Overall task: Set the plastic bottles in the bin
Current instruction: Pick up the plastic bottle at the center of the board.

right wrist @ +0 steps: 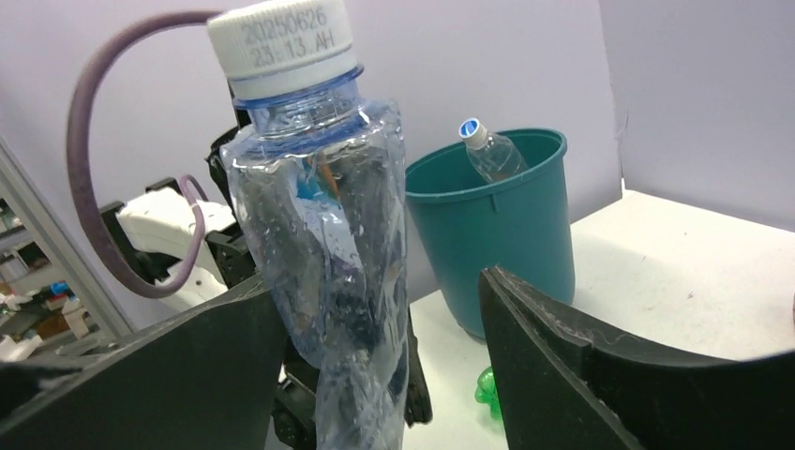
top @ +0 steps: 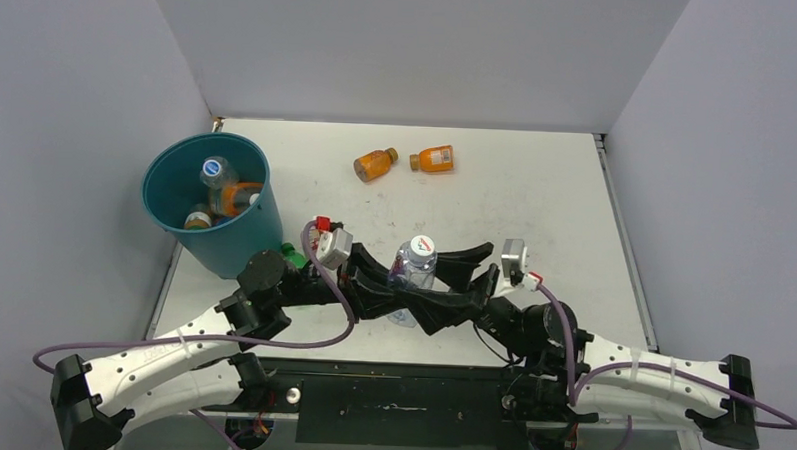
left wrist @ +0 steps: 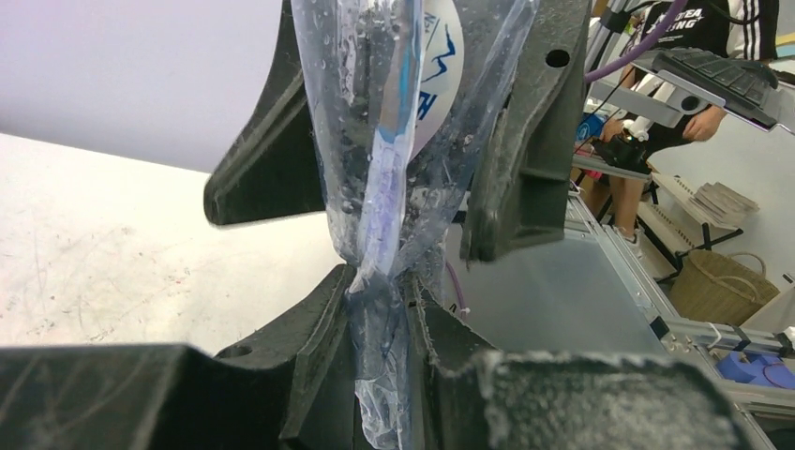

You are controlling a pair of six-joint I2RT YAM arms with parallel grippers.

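Upright clear bottle [top: 416, 264] where the two arms meet
It stands cap-up, its crushed lower body clamped in the left gripper [left wrist: 380, 286]. The right gripper [right wrist: 380, 309] flanks it higher up, jaws apart. The bin [top: 236, 247] lies well off behind the left gripper's wrist, nearer that arm. Both forearms reach inward.

open table [top: 555, 225] right, bin [top: 229, 247] obstructs far left

Bottles [top: 217, 173] sit in the bin [top: 236, 241], on the table's [top: 535, 210] left.
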